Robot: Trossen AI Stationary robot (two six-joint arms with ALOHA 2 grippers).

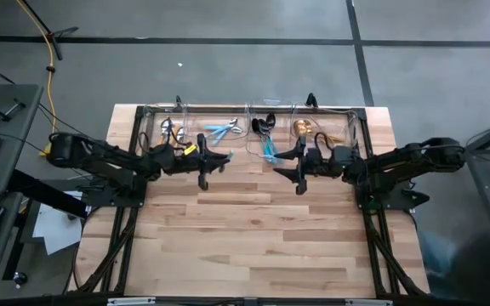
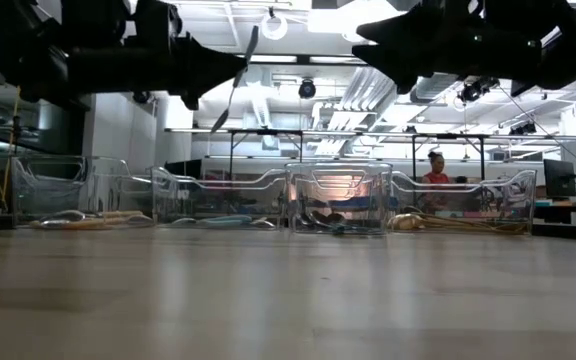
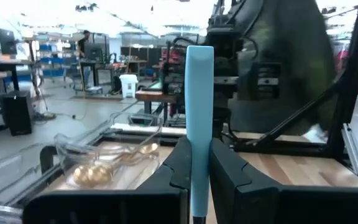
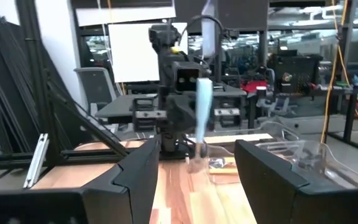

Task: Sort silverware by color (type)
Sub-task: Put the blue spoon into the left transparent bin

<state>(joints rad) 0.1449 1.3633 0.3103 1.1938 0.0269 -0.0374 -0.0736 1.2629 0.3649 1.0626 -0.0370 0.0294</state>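
My left gripper (image 1: 213, 160) is shut on a utensil with a light-blue handle (image 3: 199, 99), held above the table in front of the bins. My right gripper (image 1: 293, 167) faces it from the table's right, open, with nothing between its fingers (image 4: 197, 180). Along the far edge stand clear bins. One holds orange-handled pieces (image 1: 170, 130), one light-blue ones (image 1: 224, 129), one dark ones (image 1: 266, 134) and one gold ones (image 1: 309, 129). All of these lie flat on the bin floors. My left gripper pinches the utensil's light-blue handle (image 3: 197, 163) between its two fingers (image 3: 178, 167). The fingers reach in level from the table's left and lie across the handle. The utensil stands nearly upright, with its handle end up and its silver head (image 4: 197, 163) below, lifted clear of the table.
The row of clear bins (image 2: 336, 200) runs along the far edge just behind both grippers. The bare wooden tabletop (image 1: 253, 238) stretches toward the near edge. Black frame rails (image 1: 371, 246) run along the table's left and right sides. A person (image 2: 435, 170) shows far back in the room.
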